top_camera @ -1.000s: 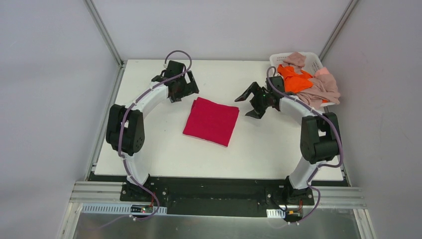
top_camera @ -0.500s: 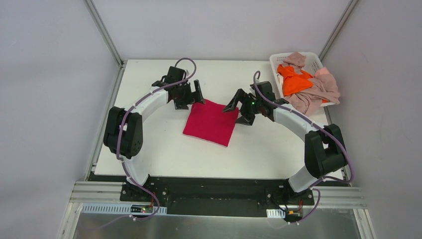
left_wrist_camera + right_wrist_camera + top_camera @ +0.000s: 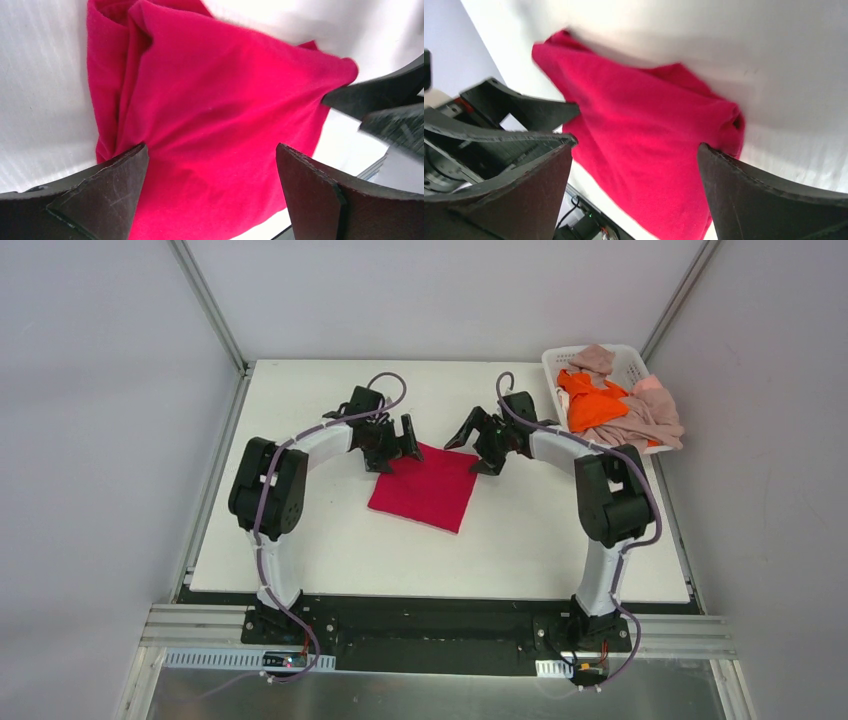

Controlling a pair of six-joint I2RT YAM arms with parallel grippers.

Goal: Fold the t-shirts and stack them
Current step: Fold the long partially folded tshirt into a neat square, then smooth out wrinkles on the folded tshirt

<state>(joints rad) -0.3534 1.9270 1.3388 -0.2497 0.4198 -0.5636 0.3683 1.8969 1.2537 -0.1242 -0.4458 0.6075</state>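
One folded crimson t-shirt [image 3: 425,488] lies mid-tabletop [image 3: 300,540]. The left end effector [image 3: 400,448], jaws wide, sits at its 11 o'clock corner; the right end effector [image 3: 470,455], equally wide, at its 1 o'clock corner. Neither grips cloth. At 2 o'clock, the white basket [image 3: 628,352] holds an orange t-shirt [image 3: 590,402] and pink-beige t-shirts [image 3: 645,422].

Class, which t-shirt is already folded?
The red t-shirt, a neat square on the table; the orange t-shirt and pink-beige ones lie crumpled in the white basket.
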